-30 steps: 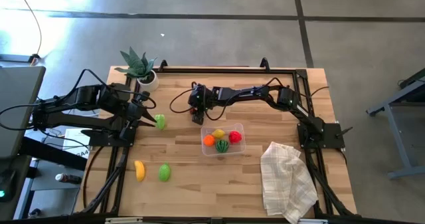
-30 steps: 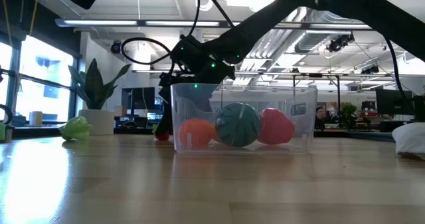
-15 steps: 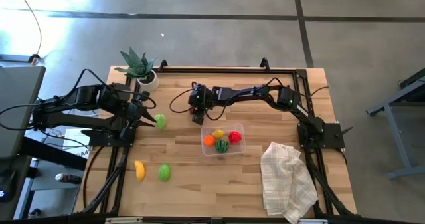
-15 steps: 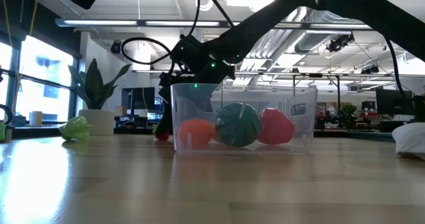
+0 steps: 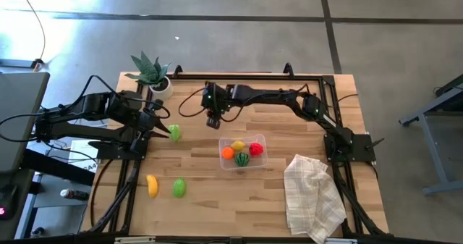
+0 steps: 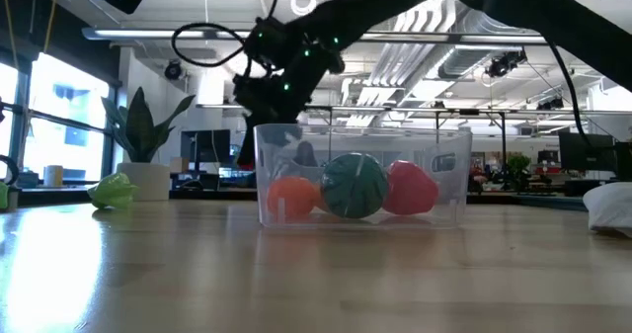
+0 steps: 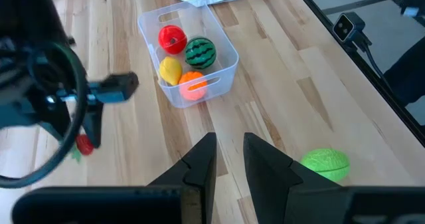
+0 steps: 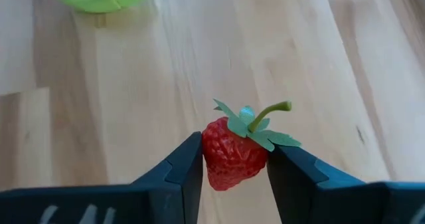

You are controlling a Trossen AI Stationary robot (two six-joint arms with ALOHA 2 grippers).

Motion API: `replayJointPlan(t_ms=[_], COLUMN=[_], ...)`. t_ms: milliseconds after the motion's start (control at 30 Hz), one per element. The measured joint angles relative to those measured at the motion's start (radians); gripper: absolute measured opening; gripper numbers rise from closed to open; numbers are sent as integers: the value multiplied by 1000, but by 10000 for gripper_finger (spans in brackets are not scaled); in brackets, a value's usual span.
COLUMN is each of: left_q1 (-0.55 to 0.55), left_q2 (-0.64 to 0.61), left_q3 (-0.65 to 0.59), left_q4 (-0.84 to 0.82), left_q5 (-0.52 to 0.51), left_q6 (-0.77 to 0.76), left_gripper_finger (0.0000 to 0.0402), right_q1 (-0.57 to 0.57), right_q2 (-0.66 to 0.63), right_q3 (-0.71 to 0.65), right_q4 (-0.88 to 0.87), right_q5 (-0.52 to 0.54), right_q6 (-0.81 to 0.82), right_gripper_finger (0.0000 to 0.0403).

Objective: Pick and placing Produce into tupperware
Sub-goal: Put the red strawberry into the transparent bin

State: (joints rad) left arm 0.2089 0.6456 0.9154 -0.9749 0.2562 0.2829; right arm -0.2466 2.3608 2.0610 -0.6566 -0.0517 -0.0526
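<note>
A: Starting at the left edge, what's there?

B: The left gripper [image 5: 160, 129] waits over the table's left side, jaws narrowly parted, nothing between them. A green piece [image 5: 174, 132] lies just beside its tip. Behind it a potted plant [image 5: 150, 72] stands at the back left corner. Toward the front lie the banana [image 5: 153, 185] and a second green piece [image 5: 179, 187], near each other.

A: And the middle?

B: The right gripper [image 8: 234, 159] is pinched on the strawberry [image 8: 232, 153], one finger on each side, leaves and stem showing on top. In the overhead view it sits behind the tupperware [image 5: 242, 152], off its back left corner. The tub holds the lemon [image 7: 170, 69], orange [image 7: 193, 85], watermelon [image 7: 200, 52] and red pepper [image 7: 172, 39].

A: Anything in the way?

B: From table height, the gripper's tip shows just left of the tub.

A: Further right?

B: A white checked cloth [image 5: 312, 195] lies crumpled near the front right.

A: Any readable writing?

B: None I can make out.

A: What's changed from a second ago?

B: The right arm has risen and shifted slightly left and back. Before, the strawberry showed red at table level beside the tub; now that spot is bare. The left arm hasn't moved.
</note>
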Motion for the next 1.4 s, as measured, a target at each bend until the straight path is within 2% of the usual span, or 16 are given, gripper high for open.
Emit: replayJointPlan(t_ms=[233, 400, 633, 867, 1200, 1400], left_q1=[0, 0, 0, 0, 0, 0], left_q2=[0, 0, 0, 0, 0, 0], left_q3=[0, 0, 0, 0, 0, 0], left_q4=[0, 0, 0, 0, 0, 0], left_q5=[0, 0, 0, 0, 0, 0], left_q6=[0, 0, 0, 0, 0, 0], left_gripper_finger=[67, 67, 67, 67, 67, 67], right_q1=[0, 20, 91, 213, 358, 419], right_q2=[0, -11, -142, -240, -269, -269], right_q3=[191, 295, 248, 248, 248, 248], right_q4=[-359, -573, -652, -742, -919, -914], right_q5=[5, 58, 159, 288, 291, 278], right_q6=[53, 118, 253, 431, 790, 897], right_gripper_finger=[124, 124, 124, 124, 124, 124])
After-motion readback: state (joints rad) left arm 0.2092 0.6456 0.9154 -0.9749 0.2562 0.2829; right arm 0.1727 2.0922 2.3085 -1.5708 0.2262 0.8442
